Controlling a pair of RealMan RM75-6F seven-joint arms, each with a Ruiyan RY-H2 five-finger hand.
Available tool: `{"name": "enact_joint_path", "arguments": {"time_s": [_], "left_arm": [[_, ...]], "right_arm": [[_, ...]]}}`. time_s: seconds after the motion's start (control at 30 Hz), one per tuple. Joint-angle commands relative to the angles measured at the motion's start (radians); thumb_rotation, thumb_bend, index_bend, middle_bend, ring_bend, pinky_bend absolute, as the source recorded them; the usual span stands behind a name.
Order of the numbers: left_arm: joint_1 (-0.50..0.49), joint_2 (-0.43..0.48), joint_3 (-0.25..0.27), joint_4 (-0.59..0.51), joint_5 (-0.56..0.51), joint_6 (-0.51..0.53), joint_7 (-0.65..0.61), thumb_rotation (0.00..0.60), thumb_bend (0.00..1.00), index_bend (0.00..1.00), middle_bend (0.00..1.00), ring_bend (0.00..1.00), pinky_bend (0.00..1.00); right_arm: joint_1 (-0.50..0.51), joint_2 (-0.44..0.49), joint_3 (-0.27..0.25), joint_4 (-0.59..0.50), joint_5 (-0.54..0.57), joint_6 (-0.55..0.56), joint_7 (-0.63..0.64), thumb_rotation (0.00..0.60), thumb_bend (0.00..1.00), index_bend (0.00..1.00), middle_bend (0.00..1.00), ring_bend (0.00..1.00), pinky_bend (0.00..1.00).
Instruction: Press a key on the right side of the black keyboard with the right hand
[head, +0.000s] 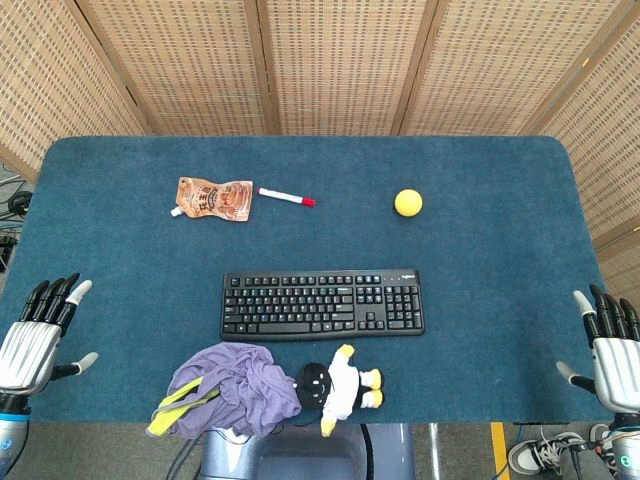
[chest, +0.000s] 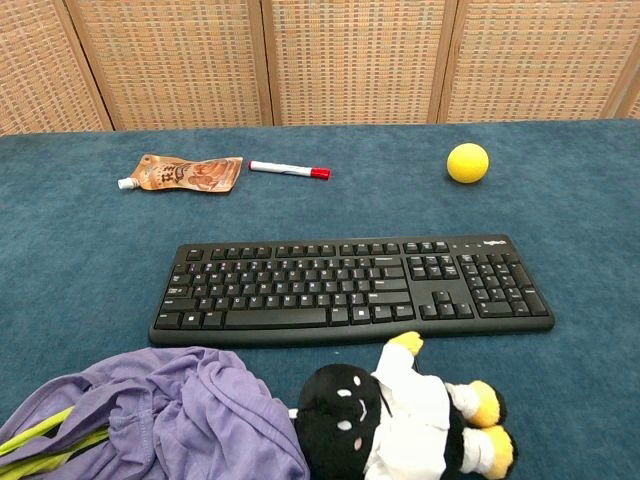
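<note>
The black keyboard (head: 322, 304) lies across the middle of the blue table, its number pad (head: 402, 303) at the right end; the chest view shows it close up (chest: 352, 288). My right hand (head: 609, 346) hovers at the table's front right corner, fingers spread and holding nothing, well to the right of the keyboard. My left hand (head: 38, 335) is at the front left corner, also spread and empty. Neither hand appears in the chest view.
A purple cloth (head: 228, 388) and a plush penguin toy (head: 338, 387) lie just in front of the keyboard. Further back are a brown spout pouch (head: 214, 199), a red-capped marker (head: 286, 197) and a yellow ball (head: 408, 203).
</note>
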Motion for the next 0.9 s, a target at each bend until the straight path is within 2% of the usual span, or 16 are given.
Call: {"name": "enact_joint_path", "arguments": {"time_s": [0.03,0.9], "left_arm": [[0.0,0.0,0.0,0.0,0.0,0.0,0.001,0.6,0.04,0.0,0.0,0.0,0.0],[-0.005,0.003,-0.002,0.0,-0.007,-0.011,-0.014,0.6,0.04,0.0,0.0,0.0,0.0]], "right_arm": [[0.0,0.0,0.0,0.0,-0.001,0.0,-0.001,0.6,0.0,0.0,0.0,0.0,0.0],[0.004,-0.004,-0.005,-0.009,-0.006,-0.008,-0.019,0.6,0.0,0.0,0.0,0.0,0.0]]}}
